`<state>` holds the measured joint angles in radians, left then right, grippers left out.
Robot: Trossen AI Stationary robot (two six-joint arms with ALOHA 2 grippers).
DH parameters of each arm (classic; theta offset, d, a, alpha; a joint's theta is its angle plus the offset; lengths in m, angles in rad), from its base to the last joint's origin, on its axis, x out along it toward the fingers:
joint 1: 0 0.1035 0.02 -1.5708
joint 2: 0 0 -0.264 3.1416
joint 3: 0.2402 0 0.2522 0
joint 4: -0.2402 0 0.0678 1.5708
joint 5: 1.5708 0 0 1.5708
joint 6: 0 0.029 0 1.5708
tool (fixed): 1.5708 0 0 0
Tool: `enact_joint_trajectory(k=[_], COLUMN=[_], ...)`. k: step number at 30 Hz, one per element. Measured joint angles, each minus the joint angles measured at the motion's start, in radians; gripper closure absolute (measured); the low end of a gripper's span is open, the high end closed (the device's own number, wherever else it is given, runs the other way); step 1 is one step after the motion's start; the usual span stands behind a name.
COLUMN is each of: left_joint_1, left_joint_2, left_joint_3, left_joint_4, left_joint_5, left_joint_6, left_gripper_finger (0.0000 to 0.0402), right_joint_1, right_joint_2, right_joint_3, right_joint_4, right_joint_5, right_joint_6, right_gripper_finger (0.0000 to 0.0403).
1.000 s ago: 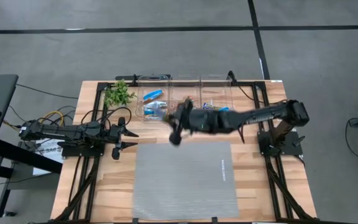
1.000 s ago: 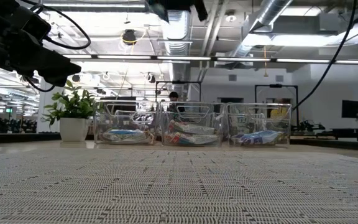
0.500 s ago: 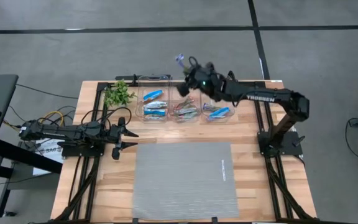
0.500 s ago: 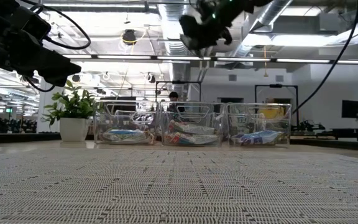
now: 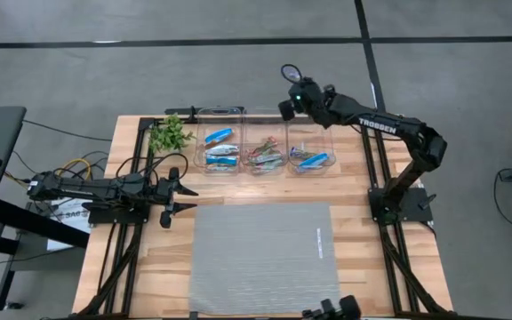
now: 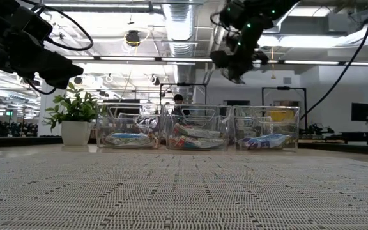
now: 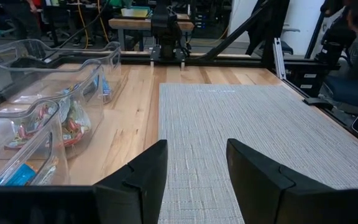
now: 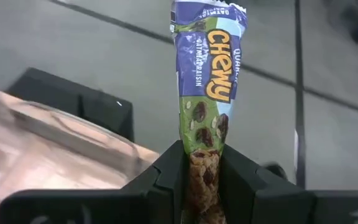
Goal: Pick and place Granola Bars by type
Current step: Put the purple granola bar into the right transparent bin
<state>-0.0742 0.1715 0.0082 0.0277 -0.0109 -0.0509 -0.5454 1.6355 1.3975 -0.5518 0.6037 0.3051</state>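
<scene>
Granola bar (image 8: pixel 207 81), glossy flat wrapper, pinched in right tool (image 8: pixel 202 180); left tool (image 7: pixel 194 168) parted, empty.

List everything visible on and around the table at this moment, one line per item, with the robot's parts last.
Clear bins: three, transparent, side by side at the table's far edge.
Sorted granola bars: several per bin; blue ones in the left bin, red-green-orange ones in the middle bin, blue-silver ones in the right bin.
Held granola bar: one, blue-and-green "Chewy" wrapper, clamped upright.
Plant sprig: one, green, left of the bins.
Mat: one, grey woven, near half of the wooden table.
Left gripper: open, parked at the table's left side.
Right gripper: shut on the held granola bar, raised over the far edge by the right bin.
</scene>
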Motion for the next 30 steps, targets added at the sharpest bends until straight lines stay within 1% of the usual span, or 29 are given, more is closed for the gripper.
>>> enact_joint_trajectory(k=[3,5,12,16,18,21,28,30], left_joint_1=[0.000,0.000,0.000,0.000,0.000,0.000,0.000,0.000], left_joint_2=[0.000,0.000,0.000,0.000,0.000,0.000,0.000,0.000], left_joint_3=[0.000,0.000,0.000,0.000,0.000,0.000,0.000,0.000], left_joint_4=[0.000,0.000,0.000,0.000,0.000,0.000,0.000,0.000], left_joint_5=[0.000,0.000,0.000,0.000,0.000,0.000,0.000,0.000], left_joint_6=[0.009,0.007,0.008,0.005,0.005,0.000,0.003,0.005], left_gripper_finger=[0.0244,0.0244,0.0244,0.0244,0.0244,0.0244,0.0244,0.0244], right_joint_1=[-0.020,-0.030,-0.048,-0.053,-0.053,-0.053,-0.066,-0.066], right_joint_2=[-0.005,-0.005,0.000,0.000,0.000,0.000,0.000,0.000], right_joint_3=[0.000,0.000,0.000,0.000,0.000,0.000,0.000,0.000], right_joint_4=[-0.087,-0.152,-0.291,-0.345,-0.380,-0.413,-0.413,-0.413], right_joint_5=[-0.002,-0.028,-0.214,-0.342,-0.384,-0.392,-0.393,-0.393], right_joint_6=[0.067,0.107,0.192,0.195,0.196,0.196,0.158,0.144], right_gripper_finger=[0.0331,0.0331,0.0331,0.0331,0.0331,0.0331,0.0330,0.0323])
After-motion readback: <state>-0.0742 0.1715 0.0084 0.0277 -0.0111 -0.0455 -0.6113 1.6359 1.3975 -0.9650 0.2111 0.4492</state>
